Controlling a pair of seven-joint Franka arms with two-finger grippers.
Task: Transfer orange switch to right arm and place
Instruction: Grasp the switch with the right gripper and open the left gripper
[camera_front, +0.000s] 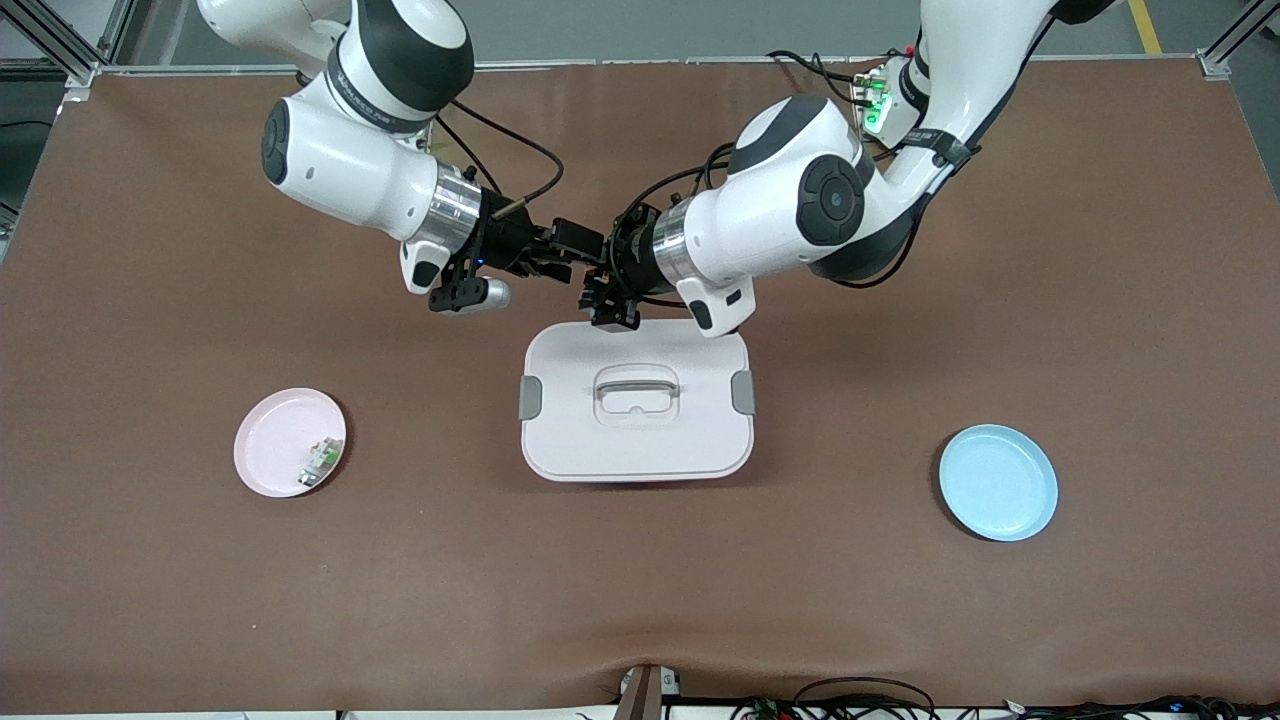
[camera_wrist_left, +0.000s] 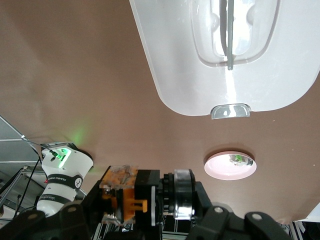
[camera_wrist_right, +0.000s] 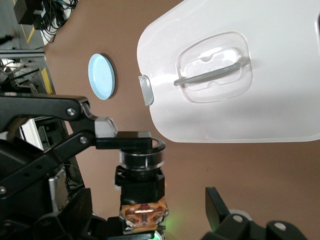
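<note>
The orange switch (camera_wrist_left: 145, 200) is a small black block with an orange part and a silver ring. It hangs in the air over the table, just off the edge of the white box that faces the robots' bases. My left gripper (camera_front: 600, 290) holds it by both ends. My right gripper (camera_front: 562, 250) faces it from the right arm's end, open wide. Its fingers (camera_wrist_right: 217, 202) stand on either side of the switch's orange end (camera_wrist_right: 143, 212) without touching it. In the front view the switch is mostly hidden between the two hands.
A white lidded box (camera_front: 560, 450) with a handle sits mid-table below the grippers. A pink plate (camera_front: 270, 435) holding a small green-and-white part (camera_front: 322, 458) lies toward the right arm's end. A blue plate (camera_front: 998, 482) lies toward the left arm's end.
</note>
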